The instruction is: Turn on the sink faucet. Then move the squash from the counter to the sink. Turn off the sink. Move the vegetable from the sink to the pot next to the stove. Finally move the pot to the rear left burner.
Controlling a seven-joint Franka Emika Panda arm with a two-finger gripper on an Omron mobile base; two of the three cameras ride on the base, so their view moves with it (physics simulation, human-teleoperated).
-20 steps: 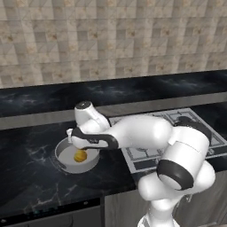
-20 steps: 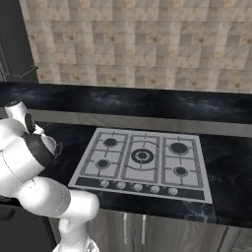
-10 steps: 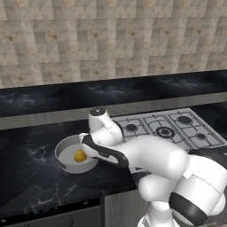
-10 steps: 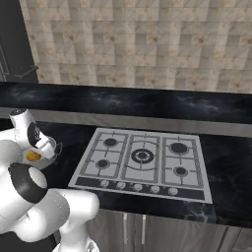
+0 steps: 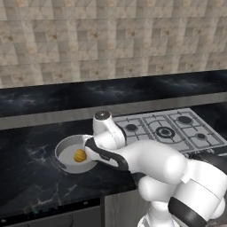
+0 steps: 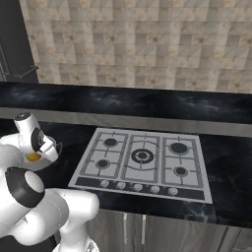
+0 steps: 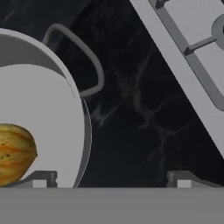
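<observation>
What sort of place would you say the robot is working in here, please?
A rendered home kitchen, most likely: a gas stove is set into a black marble counter below a tiled wall, and a pot holding a squash sits beside it.

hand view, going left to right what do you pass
squash → pot floor and rim → pot handle → bare black counter → stove edge and grate
</observation>
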